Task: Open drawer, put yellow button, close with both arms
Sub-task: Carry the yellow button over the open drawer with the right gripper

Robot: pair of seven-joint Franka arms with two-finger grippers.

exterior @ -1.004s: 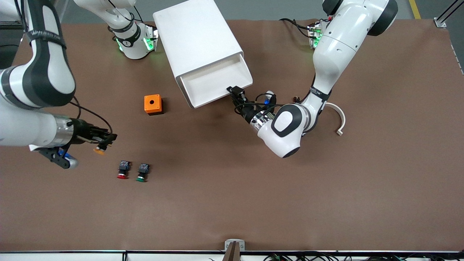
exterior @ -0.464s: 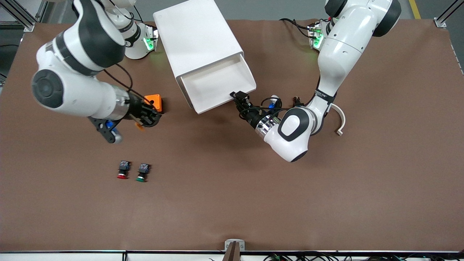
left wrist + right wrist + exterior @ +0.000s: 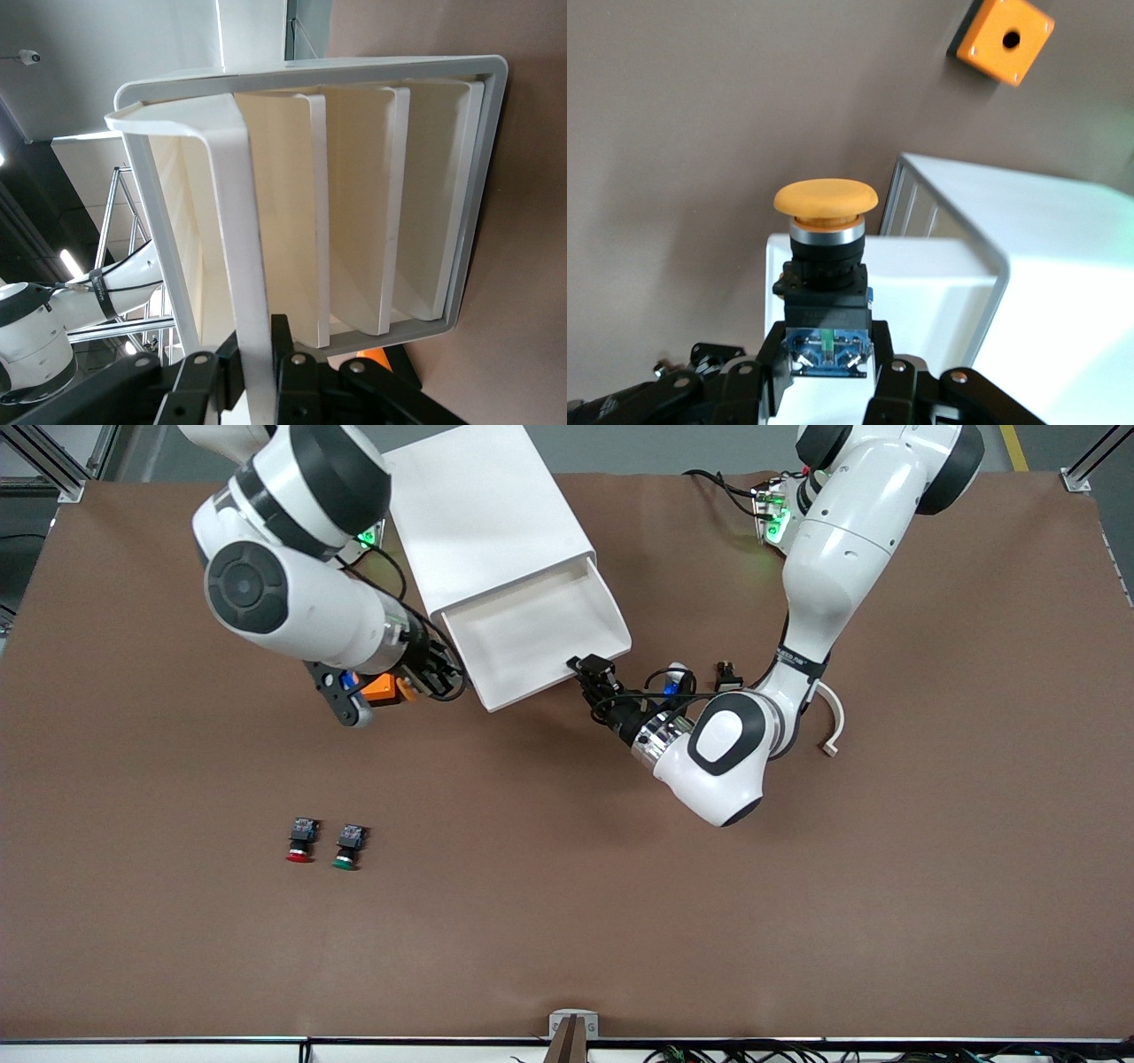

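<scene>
The right gripper [image 3: 827,372] is clamped on the one yellow-capped, black-bodied push-button [image 3: 825,266], over the table beside the pulled-out shallow white top drawer [image 3: 532,633]. The left gripper [image 3: 592,669] pinches that drawer's white front lip [image 3: 241,266]. Two more buttons, red-capped [image 3: 301,840] and green-capped [image 3: 348,846], lie on the open table.

Desk [image 3: 567,921]: brown, plain. Cabinet [image 3: 483,522]: white; drawer [image 3: 532,633] white inside, lower drawer fronts [image 3: 363,212] cream. Yellow button [image 3: 825,199]: yellow-orange cap, silver collar, black body, blue rear block. Orange box [image 3: 1002,40] with black hole. Red-capped button [image 3: 301,840] and green-capped button [image 3: 349,847]: black bodies. Both arms [image 3: 833,540] white with black joint bands; right pincer [image 3: 828,372] and left pincer [image 3: 592,673] black.
</scene>
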